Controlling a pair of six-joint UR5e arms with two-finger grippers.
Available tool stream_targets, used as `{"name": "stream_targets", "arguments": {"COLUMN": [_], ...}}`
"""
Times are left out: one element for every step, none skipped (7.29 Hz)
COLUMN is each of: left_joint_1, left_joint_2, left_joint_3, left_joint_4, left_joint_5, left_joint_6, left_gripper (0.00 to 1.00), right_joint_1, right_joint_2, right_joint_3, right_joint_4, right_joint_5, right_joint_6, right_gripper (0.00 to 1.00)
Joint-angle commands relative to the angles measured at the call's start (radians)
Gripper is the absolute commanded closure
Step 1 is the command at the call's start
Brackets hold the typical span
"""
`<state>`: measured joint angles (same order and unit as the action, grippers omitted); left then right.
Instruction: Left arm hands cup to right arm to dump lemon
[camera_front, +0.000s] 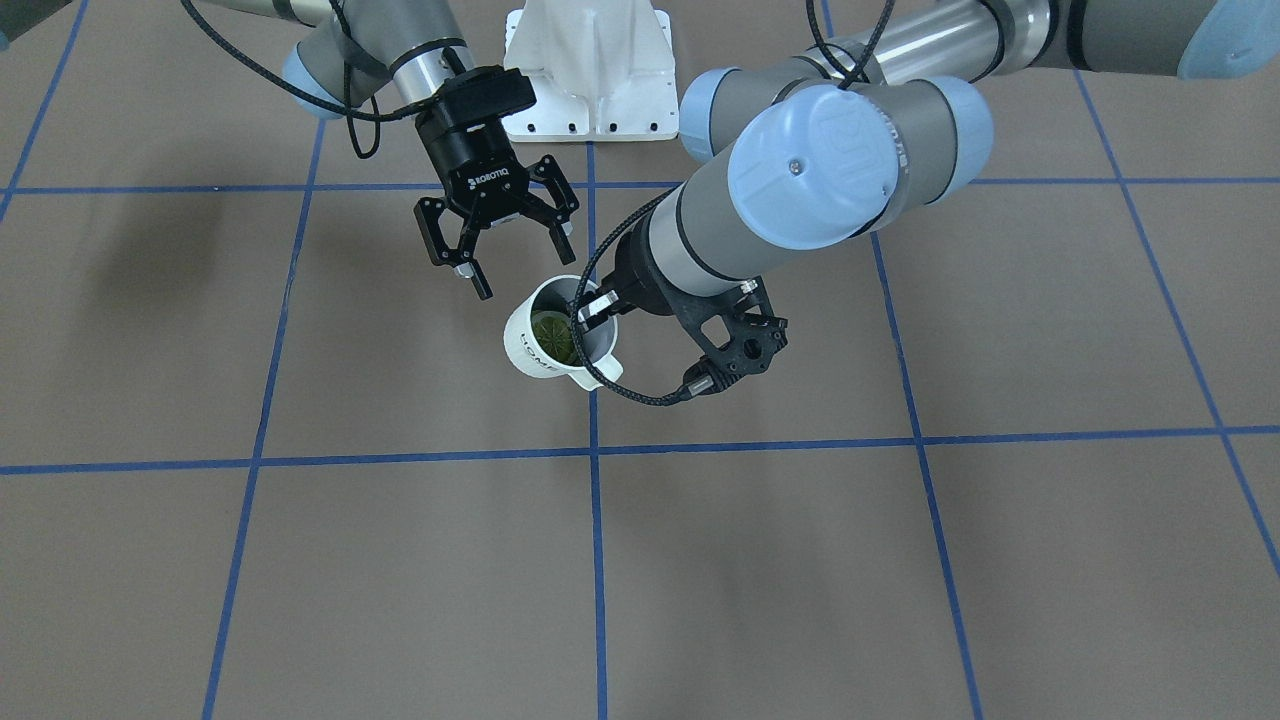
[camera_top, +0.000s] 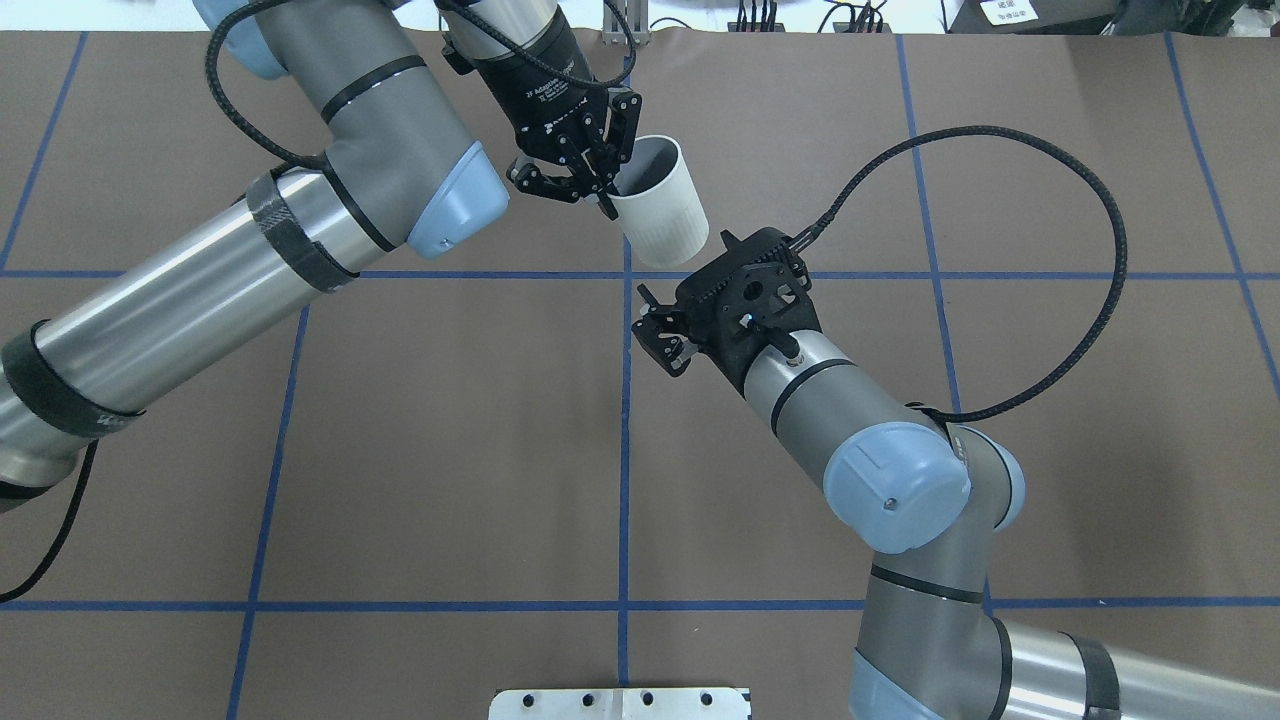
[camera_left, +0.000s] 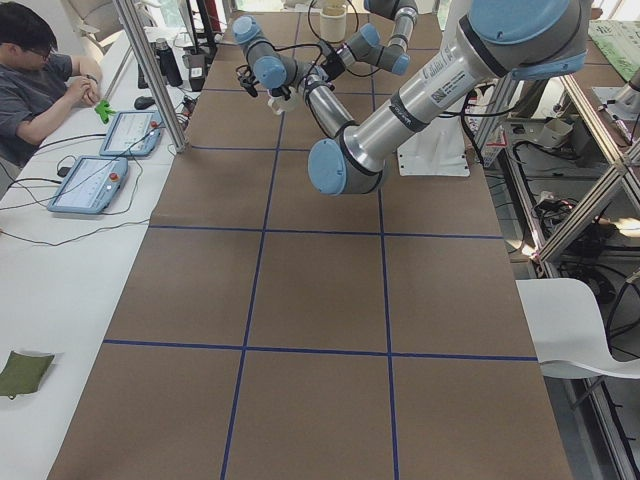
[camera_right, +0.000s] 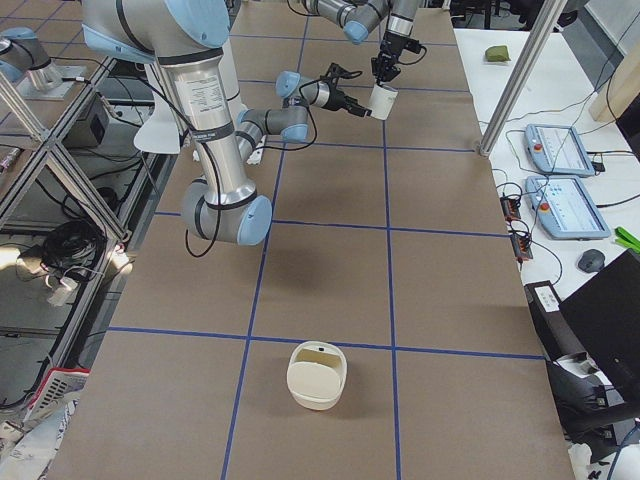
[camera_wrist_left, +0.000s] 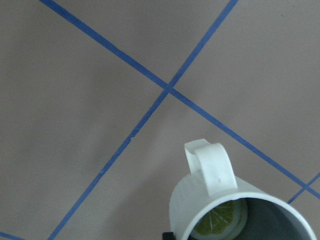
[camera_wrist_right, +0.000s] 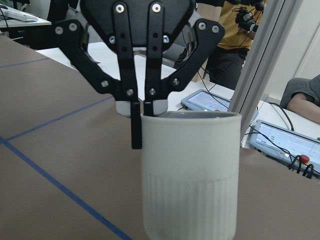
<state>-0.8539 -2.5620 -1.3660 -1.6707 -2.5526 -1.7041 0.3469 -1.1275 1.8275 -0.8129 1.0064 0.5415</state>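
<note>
Left claw (camera_front: 588, 314) pinching cup (camera_front: 528, 348) rim | lemon (camera_front: 553, 335) inside | right claw (camera_front: 525, 272) spread, beside

White on the small glazed mug (camera_front: 525, 345), with black letters on its side, a grey inside and, down in it, a yellow-green lemon slice (camera_wrist_left: 218, 220) marked with pale spokes. Under the mug, matt brown on the paper table cover (camera_front: 400, 560), ruled into a grid by blue tape lines (camera_front: 598, 560). At the mug's rim, black on the open-frame gripper (camera_front: 592, 310) and its braided cable (camera_front: 640, 395); beside the mug, black again on the linkage gripper (camera_front: 525, 272) with white "ROBOTIQ" lettering (camera_front: 490, 178); grey arm tubes (camera_front: 700, 215) and light-blue joint caps (camera_front: 810, 165) behind both.
</note>
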Motion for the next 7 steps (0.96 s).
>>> {"name": "stream_targets", "arguments": {"left_joint_1": [0.021, 0.035, 0.039, 0.045, 0.049, 0.050, 0.052], "left_joint_2": [0.008, 0.011, 0.011, 0.011, 0.013, 0.017, 0.026], "left_joint_3": [-0.031, -0.031, -0.036, -0.039, -0.054, -0.065, -0.079], "left_joint_4": [0.008, 0.009, 0.009, 0.012, 0.012, 0.012, 0.012], "left_joint_5": [0.000, 0.002, 0.002, 0.003, 0.003, 0.003, 0.003], "left_joint_6": [-0.006, -0.008, -0.008, -0.008, -0.008, -0.008, -0.008], "left_gripper": [1.00, 1.00, 1.00, 1.00, 1.00, 1.00, 1.00], "right_joint_1": [0.001, 0.001, 0.003, 0.004, 0.006, 0.006, 0.006], "right_joint_2": [-0.002, -0.002, -0.002, -0.002, -0.002, -0.002, -0.002], "right_joint_3": [0.001, -0.001, -0.001, -0.001, -0.002, -0.002, -0.002], "right_joint_4": [0.000, 0.000, 0.000, -0.002, -0.002, 0.000, -0.002], "right_joint_5": [0.000, 0.000, 0.000, 0.000, 0.000, 0.000, 0.000], "right_joint_6": [0.000, 0.000, 0.000, 0.000, 0.000, 0.000, 0.000], "right_gripper": [0.00, 0.00, 0.00, 0.00, 0.00, 0.00, 0.00]}}
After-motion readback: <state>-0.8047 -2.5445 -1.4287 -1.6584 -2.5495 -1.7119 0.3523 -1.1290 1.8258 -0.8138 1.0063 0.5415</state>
